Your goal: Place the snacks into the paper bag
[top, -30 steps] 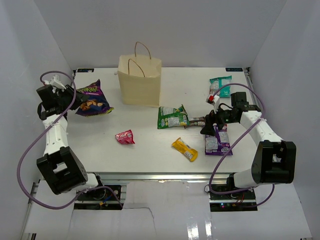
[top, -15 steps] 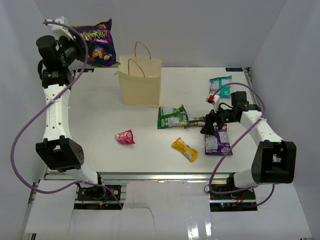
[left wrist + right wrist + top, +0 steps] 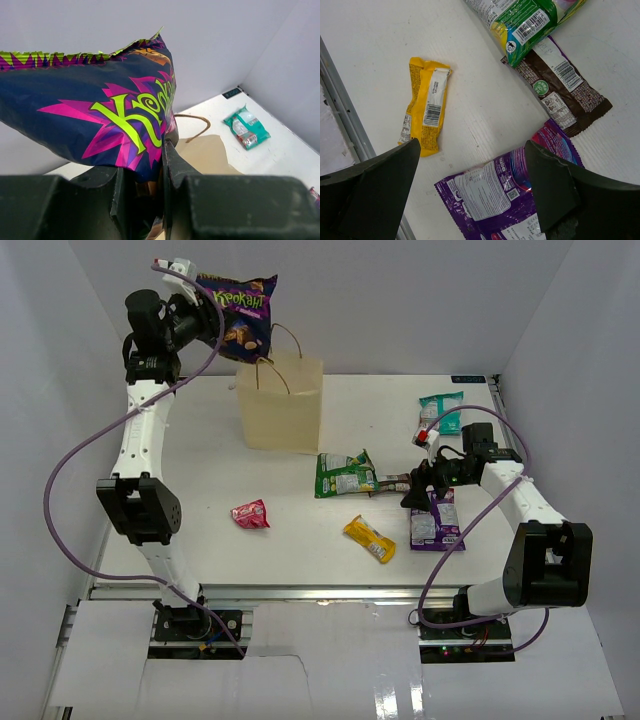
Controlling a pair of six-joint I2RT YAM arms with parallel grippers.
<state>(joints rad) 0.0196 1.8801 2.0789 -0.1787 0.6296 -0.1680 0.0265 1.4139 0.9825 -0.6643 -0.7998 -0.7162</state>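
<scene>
**Overhead and wrist views, snack-bagging bench.** The left claw [image 3: 145, 182] is closed on the left edge of the dark purple chip bag [image 3: 238, 312], which hangs raised in the air, clear of the bench [image 3: 190, 470]. In the overhead view the chip bag sits up and to the left of the mouth of the paper bag [image 3: 282, 405], outside it. The paper bag stands upright near the bench's far edge, with its loop handles erect.

The right claw [image 3: 472, 145] is spread wide and grips nothing. It hovers over the purple pouch [image 3: 495, 195]. The yellow bar [image 3: 426, 112] lies to that pouch's left. The brown bar [image 3: 560, 85] lies beyond it, with one end tucked under the green pouch [image 3: 525, 20]. The teal pouch [image 3: 441, 412] rests near the far right corner. The small red packet [image 3: 250, 513] lies alone at left of centre.
</scene>
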